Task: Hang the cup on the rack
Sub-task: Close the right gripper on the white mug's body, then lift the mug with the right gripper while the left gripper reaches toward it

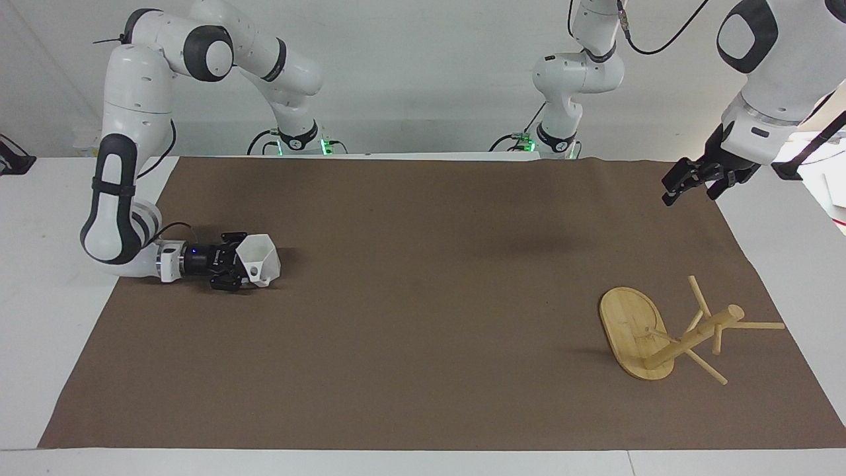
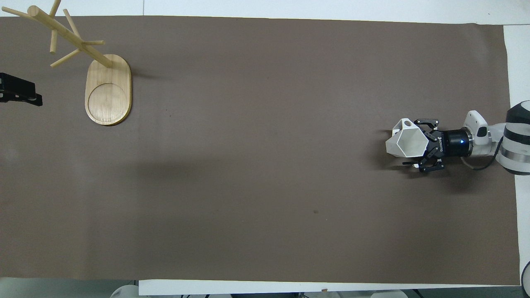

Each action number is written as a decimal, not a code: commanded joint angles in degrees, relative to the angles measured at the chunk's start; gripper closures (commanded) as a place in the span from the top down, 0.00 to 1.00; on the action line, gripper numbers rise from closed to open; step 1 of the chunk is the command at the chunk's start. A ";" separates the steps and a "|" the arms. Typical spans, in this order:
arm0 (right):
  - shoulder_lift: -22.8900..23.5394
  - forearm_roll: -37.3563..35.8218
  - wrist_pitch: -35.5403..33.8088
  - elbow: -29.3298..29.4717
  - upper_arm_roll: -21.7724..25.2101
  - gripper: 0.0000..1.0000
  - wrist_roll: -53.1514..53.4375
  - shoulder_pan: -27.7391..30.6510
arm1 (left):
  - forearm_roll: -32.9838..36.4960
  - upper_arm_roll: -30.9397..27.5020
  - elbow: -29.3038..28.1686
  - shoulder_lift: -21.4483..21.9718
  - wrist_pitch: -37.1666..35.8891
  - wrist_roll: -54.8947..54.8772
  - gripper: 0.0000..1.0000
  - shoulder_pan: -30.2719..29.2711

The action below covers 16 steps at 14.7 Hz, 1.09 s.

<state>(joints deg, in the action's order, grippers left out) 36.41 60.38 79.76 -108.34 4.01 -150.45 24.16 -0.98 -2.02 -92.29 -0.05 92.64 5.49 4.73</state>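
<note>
Overhead view: faceted white cup [image 2: 407, 143], not yet gripped.

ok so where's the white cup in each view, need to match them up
Facing view: the cup lies at the picture's left, mid-height, on the brown mat at the right arm's end, the right claw around its rim.
Overhead view: the cup is at the picture's right, mid-height, against the same claw.
Shared landmark: the rack stands at the opposite end of the mat.

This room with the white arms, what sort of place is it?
Probably a robotics lab: two arms are bolted at a table under a brown mat; the right gripper is at a cup, and a rack stands at the other end.
</note>
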 commanded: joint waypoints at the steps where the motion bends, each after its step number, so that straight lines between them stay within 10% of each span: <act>1: -1.60 0.36 -0.22 -1.52 -0.05 1.00 -1.34 -0.69 | 0.63 0.87 -0.96 0.84 0.00 -0.66 1.00 -1.03; 8: -3.98 0.44 0.39 -4.16 0.04 0.99 -2.74 -2.27 | 0.63 0.96 -0.78 0.84 -0.08 -0.14 1.00 -0.51; 12: -5.81 0.53 1.35 -3.02 0.04 0.45 -1.26 -4.82 | 0.63 1.31 -1.04 0.84 0.00 -0.31 1.00 0.99; 16: -11.35 6.12 9.16 -3.01 -0.14 0.42 11.38 -14.90 | 0.63 1.22 -0.96 0.84 0.26 -0.04 1.00 0.73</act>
<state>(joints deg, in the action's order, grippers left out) 28.89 62.38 84.49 -110.17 3.82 -144.91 15.12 -0.98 -0.61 -92.35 -0.05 92.51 5.48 5.37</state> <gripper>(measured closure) 0.211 0.000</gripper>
